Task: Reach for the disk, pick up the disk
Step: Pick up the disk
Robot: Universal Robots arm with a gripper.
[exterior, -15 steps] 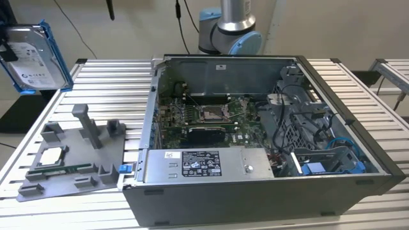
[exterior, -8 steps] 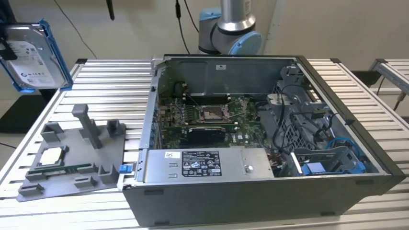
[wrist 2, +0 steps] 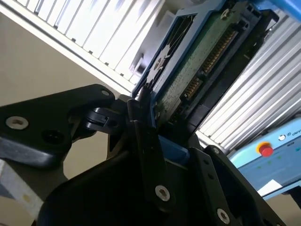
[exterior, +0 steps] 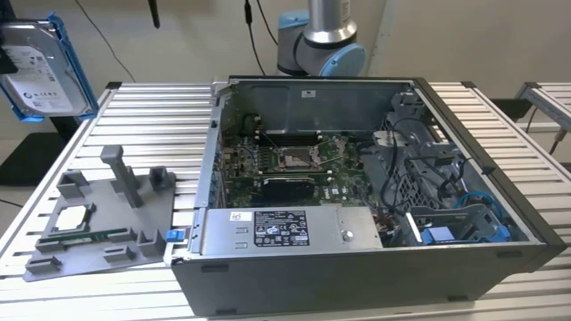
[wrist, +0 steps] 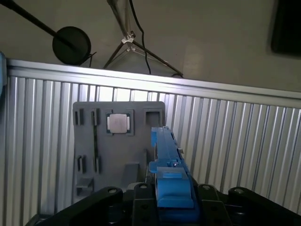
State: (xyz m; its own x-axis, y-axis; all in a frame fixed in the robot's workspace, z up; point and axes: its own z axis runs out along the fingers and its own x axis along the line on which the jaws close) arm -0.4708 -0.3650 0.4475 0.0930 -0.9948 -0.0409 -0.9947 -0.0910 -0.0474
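Observation:
The disk (exterior: 40,67), a silver-grey drive with a white label in a bright blue frame, hangs upright in the air above the table's far corner at the exterior view's left. In both wrist views my gripper (wrist 2: 164,117) is shut on it. The second wrist view shows its green circuit-board side (wrist 2: 197,70) rising from between the black fingers (wrist 2: 141,122). In the first wrist view the disk (wrist: 164,150) is seen edge-on, with my gripper (wrist: 170,193) clamped on the blue frame above the grey tray.
A grey holder tray (exterior: 134,227) on the slatted table (exterior: 152,114) carries a square CPU chip (exterior: 74,215) and a memory stick (exterior: 85,235). The open computer case (exterior: 357,294) takes up the table's middle and right. The arm's base (exterior: 321,40) stands behind it.

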